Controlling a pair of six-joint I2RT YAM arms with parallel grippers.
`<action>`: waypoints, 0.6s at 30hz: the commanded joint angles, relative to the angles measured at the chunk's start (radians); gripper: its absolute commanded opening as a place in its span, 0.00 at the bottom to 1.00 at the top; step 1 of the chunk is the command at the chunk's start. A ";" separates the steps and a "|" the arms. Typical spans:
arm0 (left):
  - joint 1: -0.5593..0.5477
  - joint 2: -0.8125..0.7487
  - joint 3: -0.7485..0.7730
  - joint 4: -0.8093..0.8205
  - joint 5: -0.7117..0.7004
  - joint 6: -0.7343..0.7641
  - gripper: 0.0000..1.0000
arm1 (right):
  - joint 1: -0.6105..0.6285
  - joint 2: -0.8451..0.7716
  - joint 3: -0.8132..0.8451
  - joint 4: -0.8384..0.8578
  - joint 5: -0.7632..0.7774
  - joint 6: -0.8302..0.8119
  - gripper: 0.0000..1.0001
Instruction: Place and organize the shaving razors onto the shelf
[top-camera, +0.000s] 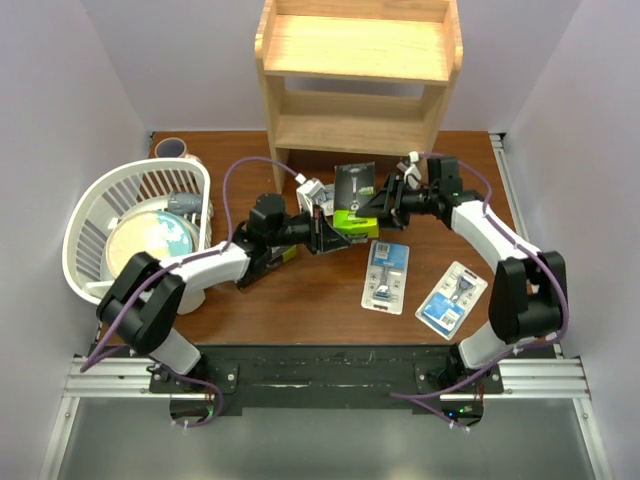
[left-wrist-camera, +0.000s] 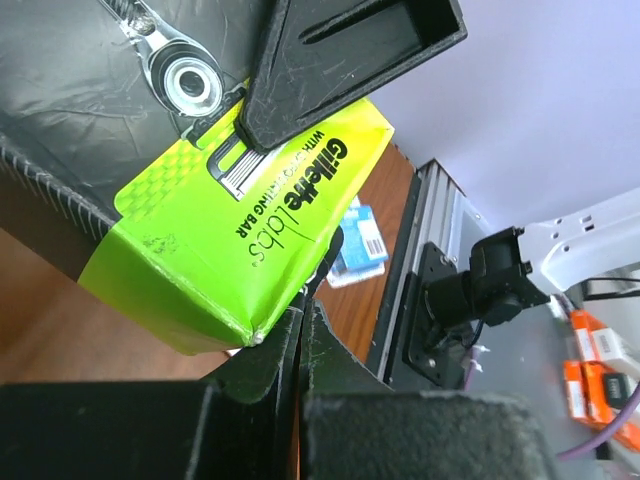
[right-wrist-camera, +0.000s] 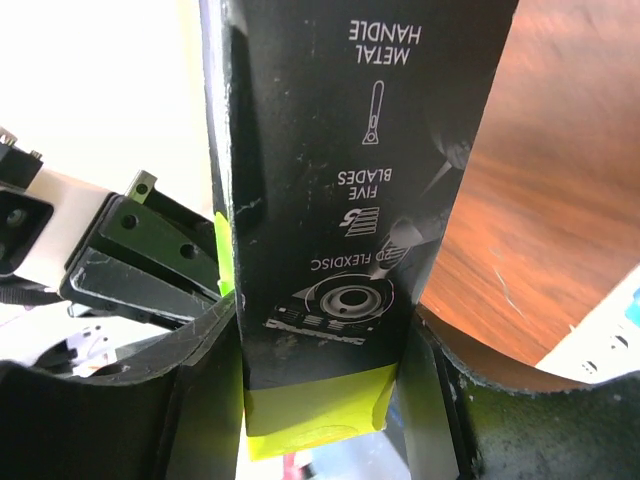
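Note:
A black razor box with a lime-green end (top-camera: 354, 197) is held off the table in front of the wooden shelf (top-camera: 355, 60). My right gripper (top-camera: 386, 200) is shut on it; in the right wrist view the box (right-wrist-camera: 340, 150) fills the gap of the gripper (right-wrist-camera: 320, 340). My left gripper (top-camera: 322, 228) is shut and empty, its tips (left-wrist-camera: 305, 312) just under the box's green corner (left-wrist-camera: 240, 250). Two blue-and-white blister cards (top-camera: 388, 276) (top-camera: 451, 296) lie flat on the table. A second green-ended box (top-camera: 283, 255) shows partly under my left arm.
A white plastic basket (top-camera: 95, 215) with a round lidded tub and a grey item stands at the left. A cup (top-camera: 173, 148) stands behind it. The shelf's legs (top-camera: 280, 160) stand just behind the grippers. A metal rail (top-camera: 510, 180) runs along the table's right edge.

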 joint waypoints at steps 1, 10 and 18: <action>-0.019 -0.077 0.173 -0.077 -0.014 0.226 0.00 | 0.007 -0.077 0.108 -0.079 -0.043 -0.127 0.38; 0.000 0.078 0.400 -0.027 -0.126 0.261 0.00 | -0.052 0.061 0.292 0.032 0.018 -0.081 0.38; 0.000 0.245 0.583 -0.002 -0.233 0.316 0.00 | -0.147 0.162 0.385 0.091 0.035 -0.034 0.41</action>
